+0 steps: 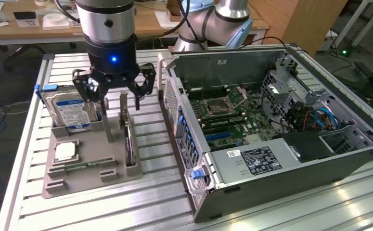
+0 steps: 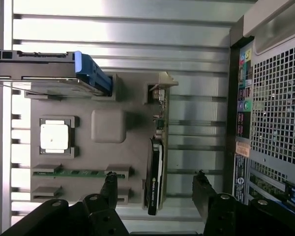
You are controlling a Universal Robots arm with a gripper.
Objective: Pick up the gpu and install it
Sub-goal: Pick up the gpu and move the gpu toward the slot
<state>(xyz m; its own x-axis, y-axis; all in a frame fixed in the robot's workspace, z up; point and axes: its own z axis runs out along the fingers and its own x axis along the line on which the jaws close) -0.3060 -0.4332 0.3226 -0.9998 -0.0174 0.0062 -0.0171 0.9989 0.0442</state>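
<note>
The slatted aluminium bench (image 1: pixel 26 159) ran across the whole exterior view, and on it, taking the exterior view's right half, the open computer case (image 1: pixel 340 159) lay on its side with its green motherboard (image 1: pixel 237 120) facing up. The robot arm (image 1: pixel 109 24) came down from the top of the frame at centre-left. Below it, in the lower left of the frame, a grey moulded tray (image 1: pixel 103 163) rested on the bench just beside the case. A blue-labelled hard drive (image 1: pixel 70 113) stood upright in the tray's far corner on the exterior view's left. The gpu (image 1: pixel 129 144) stood on its long edge in a slot along the tray's edge nearest the case, a thin dark card not yet lifted. The gripper (image 1: pixel 116 110) hung over the tray with its fingers spread wide. In the wrist view the gripper (image 2: pixel 154 178) straddled one end of the gpu (image 2: pixel 155 182), with a clear gap on each side. A square silver processor chip (image 1: pixel 65 151) sat in its own pocket, and a green memory stick (image 2: pixel 78 172) lay in a slot beside it.
</note>
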